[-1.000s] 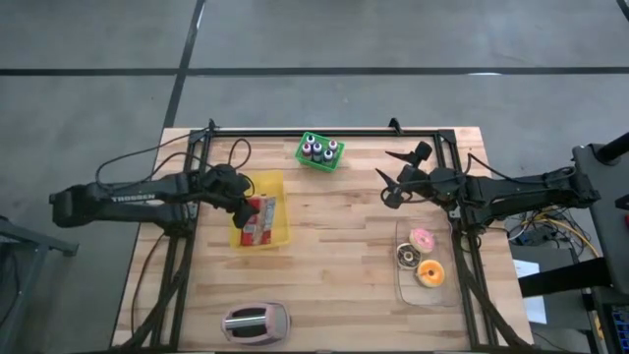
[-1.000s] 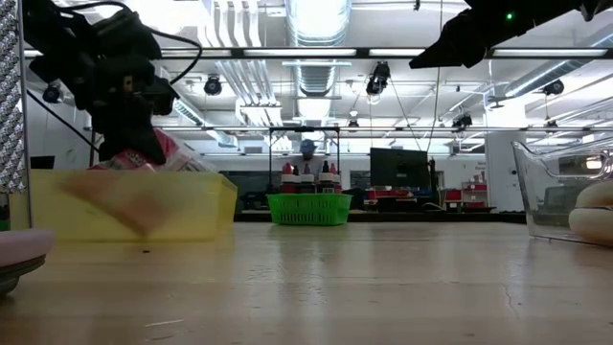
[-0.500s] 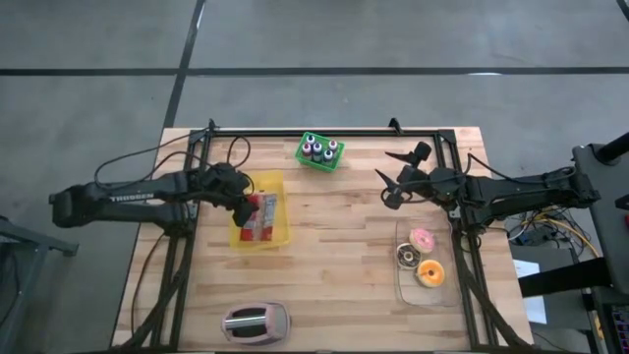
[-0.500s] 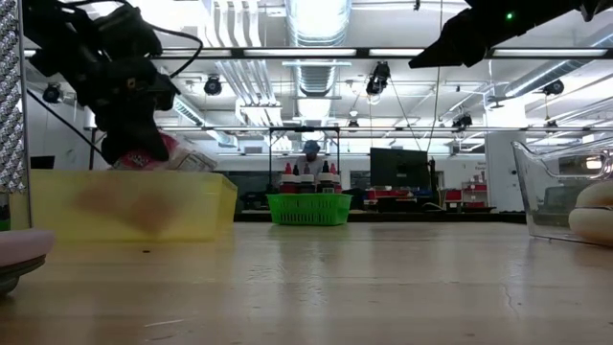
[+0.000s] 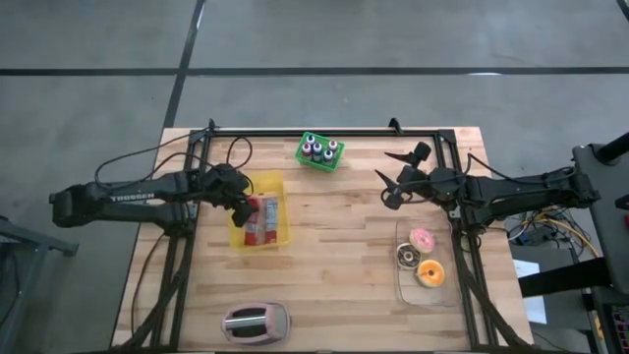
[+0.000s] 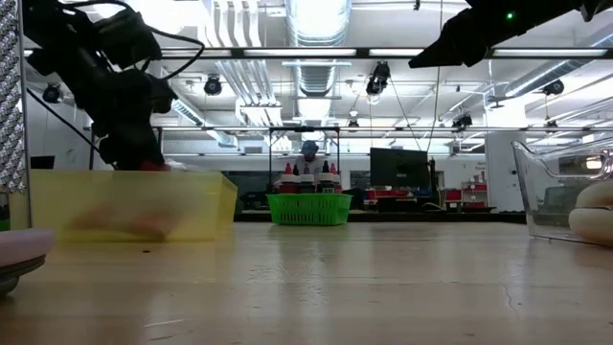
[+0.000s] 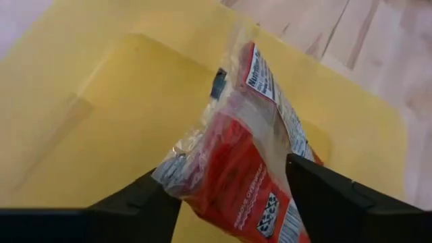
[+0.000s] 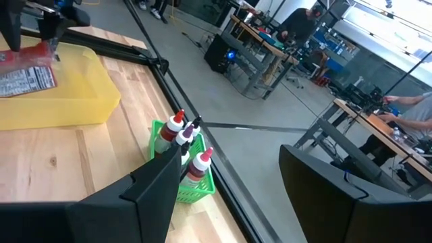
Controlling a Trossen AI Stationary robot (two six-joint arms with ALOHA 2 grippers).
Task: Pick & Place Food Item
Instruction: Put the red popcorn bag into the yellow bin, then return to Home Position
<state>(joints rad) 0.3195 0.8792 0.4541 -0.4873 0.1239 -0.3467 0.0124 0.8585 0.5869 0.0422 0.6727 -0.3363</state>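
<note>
At nine o'clock on the table (image 5: 334,265), left tool (image 5: 242,206) open over red snack packet (image 5: 260,220) in yellow bin (image 5: 279,236); right tool (image 5: 394,177) open, two o'clock.

Grey concrete floor (image 5: 393,39) with dark seam lines is surrounding the light wooden plank table (image 5: 334,275). Long ceiling light strips (image 6: 316,19) are glowing overhead. Cluttered workbenches (image 8: 270,40) are standing beyond; a person (image 8: 304,17) is leaning there.
</note>
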